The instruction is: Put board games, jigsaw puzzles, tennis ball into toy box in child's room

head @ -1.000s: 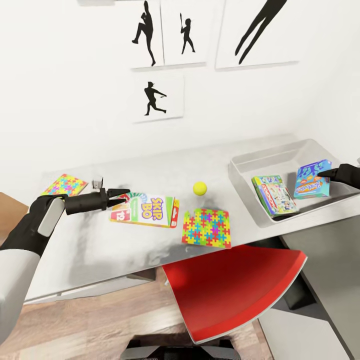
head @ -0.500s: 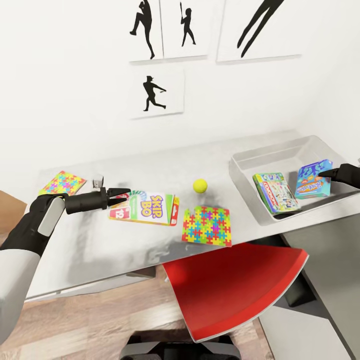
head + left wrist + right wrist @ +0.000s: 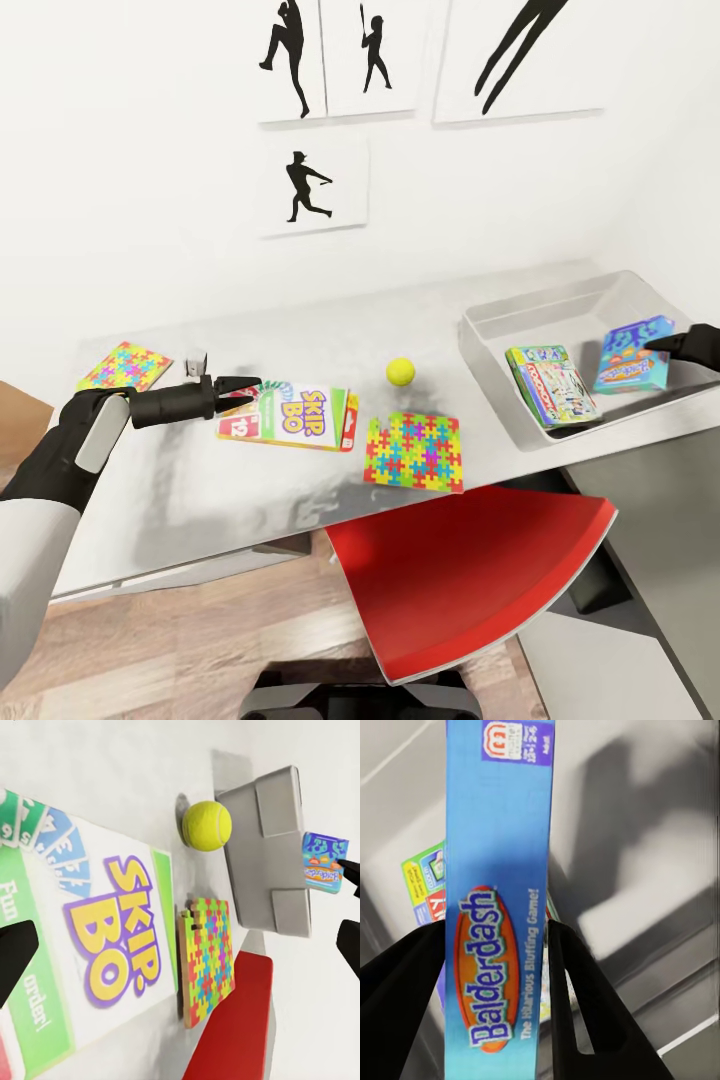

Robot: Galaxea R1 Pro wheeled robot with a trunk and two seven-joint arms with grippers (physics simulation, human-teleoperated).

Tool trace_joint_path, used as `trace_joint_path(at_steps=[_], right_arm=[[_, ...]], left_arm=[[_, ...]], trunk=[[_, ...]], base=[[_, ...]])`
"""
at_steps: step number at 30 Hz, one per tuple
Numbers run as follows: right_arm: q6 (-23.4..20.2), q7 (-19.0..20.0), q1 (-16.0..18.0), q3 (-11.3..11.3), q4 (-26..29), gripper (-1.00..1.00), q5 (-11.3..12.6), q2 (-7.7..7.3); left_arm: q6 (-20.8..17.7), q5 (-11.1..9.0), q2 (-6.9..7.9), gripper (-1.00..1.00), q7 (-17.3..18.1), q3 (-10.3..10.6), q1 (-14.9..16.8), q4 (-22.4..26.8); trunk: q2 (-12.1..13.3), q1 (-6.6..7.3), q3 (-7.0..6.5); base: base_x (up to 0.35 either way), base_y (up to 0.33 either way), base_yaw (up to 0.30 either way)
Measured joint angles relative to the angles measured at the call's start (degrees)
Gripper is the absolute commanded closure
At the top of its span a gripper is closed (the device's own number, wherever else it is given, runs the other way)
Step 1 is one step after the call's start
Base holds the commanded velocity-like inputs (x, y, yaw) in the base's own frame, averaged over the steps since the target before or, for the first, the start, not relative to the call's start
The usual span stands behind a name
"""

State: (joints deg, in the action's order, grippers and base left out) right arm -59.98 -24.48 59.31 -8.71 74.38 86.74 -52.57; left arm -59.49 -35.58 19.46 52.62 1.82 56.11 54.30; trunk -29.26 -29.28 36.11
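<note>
Head view: right tool [image 3: 668, 346] pinching blue board game [image 3: 632, 358] over toy box [image 3: 505, 322], beside green game [image 3: 550, 385]. Lower flat, then release. Left tool [image 3: 240, 388] spread at SKIP-BO box [image 3: 290, 418] on counter [image 3: 200, 480].

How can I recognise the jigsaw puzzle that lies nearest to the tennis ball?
On the long grey table, find the tennis ball near the middle. The jigsaw puzzle lies just in front of it, at the table's front edge above the red chair. Unlike the SKIP-BO box beside it, it bears no lettering.
</note>
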Motion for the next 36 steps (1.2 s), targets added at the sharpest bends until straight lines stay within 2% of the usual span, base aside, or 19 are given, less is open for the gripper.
trace_joint_path(at_steps=[35,36], right_arm=[[0.7,0.0,0.0,0.3,-1.2,1.0,0.1,0.07],[0.6,0.0,0.0,0.3,-1.2,-1.0,0.1,0.07]], left_arm=[[0.0,0.0,-0.09,-1.0,0.0,-0.1,-0.2,0.0],[0.0,0.0,-0.09,-1.0,0.0,-0.1,-0.2,0.0]], trunk=[[0.0,0.0,0.0],[0.0,0.0,0.0]], base=[[0.0,0.0,0.0],[0.0,0.0,0.0]])
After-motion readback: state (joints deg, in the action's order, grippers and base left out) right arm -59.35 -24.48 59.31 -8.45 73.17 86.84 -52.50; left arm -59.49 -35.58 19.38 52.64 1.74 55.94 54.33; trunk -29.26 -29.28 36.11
